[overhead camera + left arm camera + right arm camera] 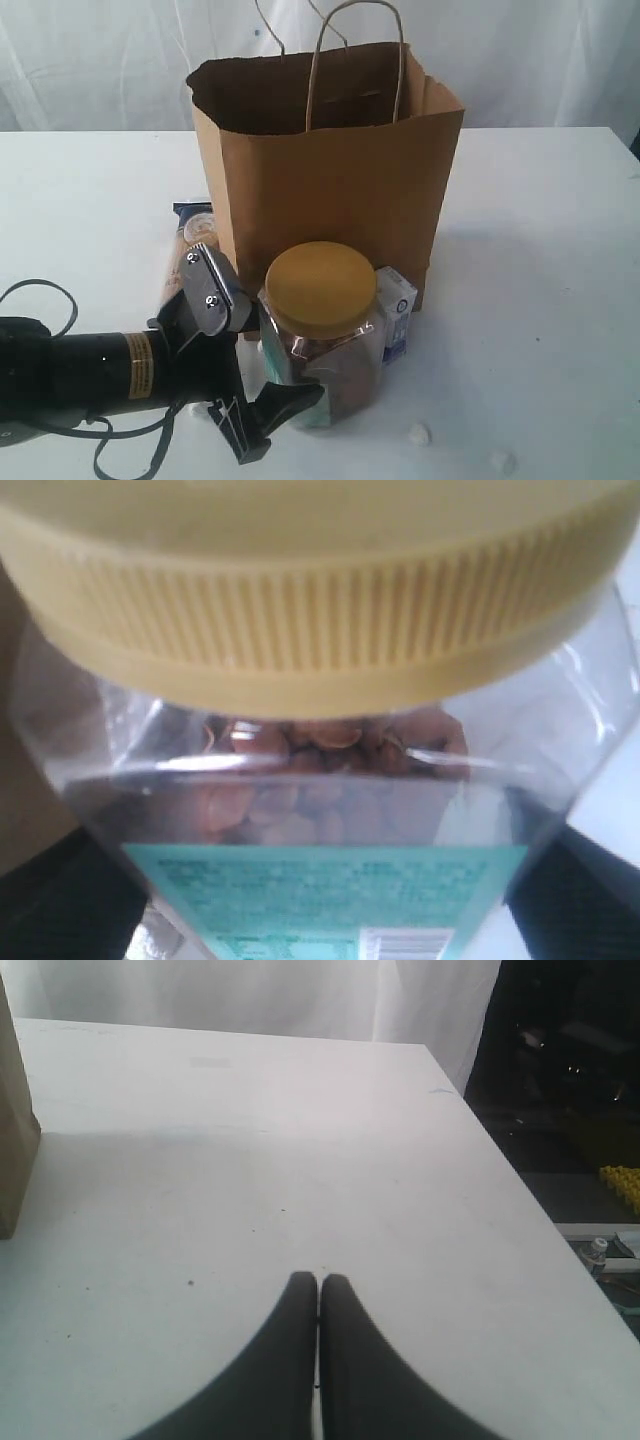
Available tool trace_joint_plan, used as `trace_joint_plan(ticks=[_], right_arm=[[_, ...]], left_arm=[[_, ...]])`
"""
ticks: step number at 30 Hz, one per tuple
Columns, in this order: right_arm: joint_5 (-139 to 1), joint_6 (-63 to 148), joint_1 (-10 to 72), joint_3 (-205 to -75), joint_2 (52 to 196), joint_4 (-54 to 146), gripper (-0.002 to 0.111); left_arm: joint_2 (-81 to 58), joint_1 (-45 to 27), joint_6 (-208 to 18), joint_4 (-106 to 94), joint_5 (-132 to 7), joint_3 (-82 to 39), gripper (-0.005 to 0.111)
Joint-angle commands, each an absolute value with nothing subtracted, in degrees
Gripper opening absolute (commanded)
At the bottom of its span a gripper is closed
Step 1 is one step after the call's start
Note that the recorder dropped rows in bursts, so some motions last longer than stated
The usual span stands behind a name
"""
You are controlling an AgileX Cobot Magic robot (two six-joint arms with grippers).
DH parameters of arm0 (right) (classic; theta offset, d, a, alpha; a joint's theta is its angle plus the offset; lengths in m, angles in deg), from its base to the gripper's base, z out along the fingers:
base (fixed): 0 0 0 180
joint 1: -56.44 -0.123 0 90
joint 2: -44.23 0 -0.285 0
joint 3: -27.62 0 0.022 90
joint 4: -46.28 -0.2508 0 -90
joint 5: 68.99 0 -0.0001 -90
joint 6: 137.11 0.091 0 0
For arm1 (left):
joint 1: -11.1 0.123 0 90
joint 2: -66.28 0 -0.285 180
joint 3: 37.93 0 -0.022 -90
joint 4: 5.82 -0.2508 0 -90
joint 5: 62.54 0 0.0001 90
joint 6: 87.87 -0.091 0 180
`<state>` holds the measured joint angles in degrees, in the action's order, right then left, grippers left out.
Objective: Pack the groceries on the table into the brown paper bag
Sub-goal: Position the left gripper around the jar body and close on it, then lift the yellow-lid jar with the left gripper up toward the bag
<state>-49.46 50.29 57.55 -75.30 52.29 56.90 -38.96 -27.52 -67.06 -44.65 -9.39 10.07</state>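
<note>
Yellow-lidded clear jar (320, 330), upright on the counter (540, 300), directly in front of the brown paper bag (330, 190); brown contents behind a teal label. Small white-blue carton (398, 310) just beside the jar, against the bag's front face. Spaghetti packet (188, 235) flat on the counter at the bag's left side in the exterior view, partly hidden by the left tool (262, 345). Bag upright, mouth open, handles raised; interior not visible.

Left tool level with the jar's body, jaws spread wide, one on each side of it; pads near or on the walls, contact not decidable, hence grasp unconfirmed. Right tool (319, 1280) clenched, fingertips together, empty, above bare counter apart from the bag.

Step in hand, by judgement: taking hold of the jar, first stage of packing it. Next move, presumably: firm squeeze on the smooth walls below the lid, straight lift above the bag's rim clear of the handles, then descent into the mouth without tipping bag or carton.
</note>
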Motion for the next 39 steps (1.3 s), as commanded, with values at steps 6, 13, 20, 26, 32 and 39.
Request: trace_joint_plan(ticks=[6,13,20,26,32,39], right_arm=[[-49.78,50.65,57.48,-75.16,52.02,57.08,0.000],[-49.78,50.65,57.48,-75.16,52.02,57.08,0.000],[-49.78,50.65,57.48,-75.16,52.02,57.08,0.000],[-49.78,50.65,57.48,-75.16,52.02,57.08,0.000],[-49.78,50.65,57.48,-75.16,52.02,57.08,0.000],[-49.78,50.65,57.48,-75.16,52.02,57.08,0.000]], left_arm=[[-38.85,-27.33,-67.47,-45.73,-9.81,9.81,0.000],[-34.47,-27.33,-67.47,-45.61,-3.42,9.81,0.000],[-26.97,-27.33,-59.84,-50.51,-5.68,9.81,0.000],[-20.36,-27.33,-54.10,-58.73,-11.00,9.81,0.000],[-13.68,-27.33,-45.43,-66.86,-12.83,9.81,0.000],[-6.12,-27.33,-42.10,-67.80,-11.91,9.81,0.000]])
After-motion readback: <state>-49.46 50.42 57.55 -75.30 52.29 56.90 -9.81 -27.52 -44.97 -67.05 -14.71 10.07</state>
